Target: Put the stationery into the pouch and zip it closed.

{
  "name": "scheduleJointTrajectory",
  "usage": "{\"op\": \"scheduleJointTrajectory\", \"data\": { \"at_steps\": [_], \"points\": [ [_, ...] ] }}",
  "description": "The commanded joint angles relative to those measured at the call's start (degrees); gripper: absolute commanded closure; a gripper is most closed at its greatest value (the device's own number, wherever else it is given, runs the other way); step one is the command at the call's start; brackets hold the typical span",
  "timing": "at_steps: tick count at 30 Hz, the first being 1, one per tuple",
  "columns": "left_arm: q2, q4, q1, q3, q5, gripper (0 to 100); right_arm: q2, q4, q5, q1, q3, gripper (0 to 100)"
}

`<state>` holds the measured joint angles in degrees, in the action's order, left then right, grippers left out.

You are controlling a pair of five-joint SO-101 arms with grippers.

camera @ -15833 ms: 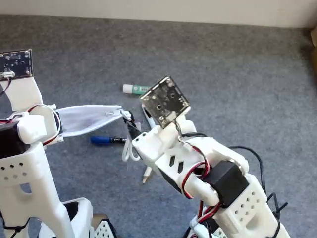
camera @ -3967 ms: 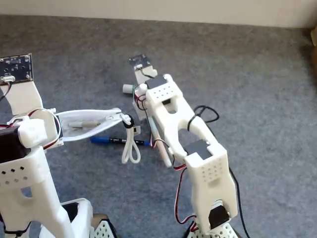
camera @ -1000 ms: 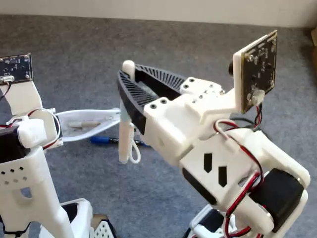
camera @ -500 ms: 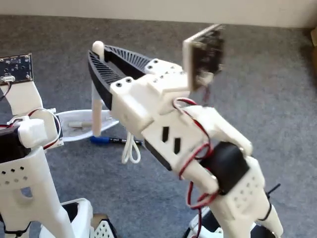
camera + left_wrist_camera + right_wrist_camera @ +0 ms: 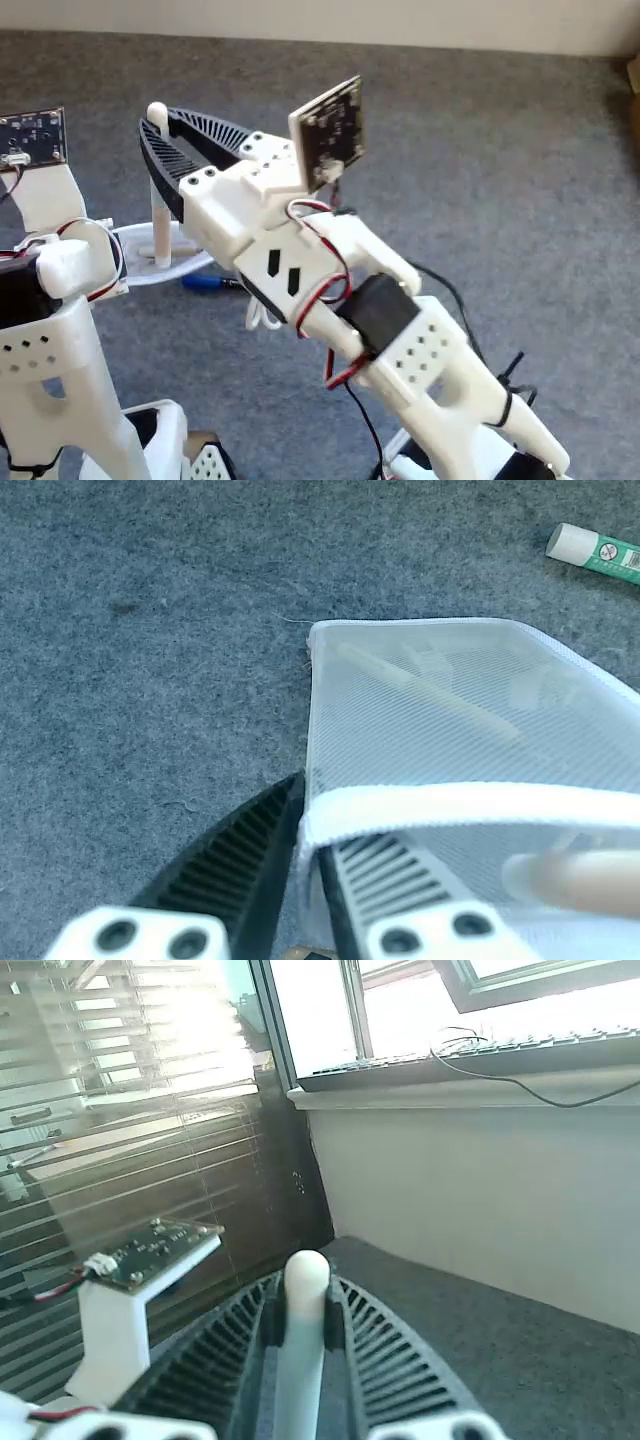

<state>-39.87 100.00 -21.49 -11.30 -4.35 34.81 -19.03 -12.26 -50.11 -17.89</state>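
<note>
The white mesh pouch (image 5: pixel 460 710) lies on the grey carpet, and my left gripper (image 5: pixel 310 825) is shut on its rim at one end. A thin pale stick lies inside it. My right gripper (image 5: pixel 158 140) is shut on a cream pen (image 5: pixel 159 215), which it holds upright above the pouch (image 5: pixel 195 252). The pen's lower end is at the pouch opening and appears in the left wrist view as a cream pen tip (image 5: pixel 580 880). The right wrist view has the pen (image 5: pixel 300 1350) clamped between the black fingers. A blue pen (image 5: pixel 205 283) lies beside the pouch. A green glue stick (image 5: pixel 600 552) lies farther off.
The pouch's white cord loop (image 5: pixel 262 315) rests on the carpet under the right arm. The left arm's body (image 5: pixel 50 300) stands at the near left, with its camera board (image 5: pixel 32 130) above. Open carpet stretches to the right and far side.
My right arm has swung left with the cream pen, from above the blue pen and cord loop to over the pouch opening. The left arm and the pouch have stayed put.
</note>
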Motion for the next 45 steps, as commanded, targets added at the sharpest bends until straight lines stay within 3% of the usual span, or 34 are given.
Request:
{"op": "scheduleJointTrajectory", "data": {
  "at_steps": [1,24,29,35,41,45],
  "points": [
    [0.75,0.09,0.92,-0.40,-0.18,99,1.54,6.99,-0.18,-0.40,-2.68,99.4],
    [0.75,0.09,0.92,-0.40,-0.18,99,15.34,8.57,0.00,-6.64,-24.75,99.4],
    [0.75,0.09,0.92,-0.40,-0.18,99,15.43,8.57,5.98,-6.64,-24.92,99.1],
    [0.75,0.09,0.92,-0.40,-0.18,99,15.43,8.31,5.89,-6.64,-24.92,98.7],
    [0.75,0.09,0.92,-0.40,-0.18,99,15.60,8.22,6.07,-6.64,-24.92,83.9],
    [0.75,0.09,0.92,-0.40,-0.18,99,15.69,8.13,6.15,-6.46,-25.01,82.2]
  ]
}}
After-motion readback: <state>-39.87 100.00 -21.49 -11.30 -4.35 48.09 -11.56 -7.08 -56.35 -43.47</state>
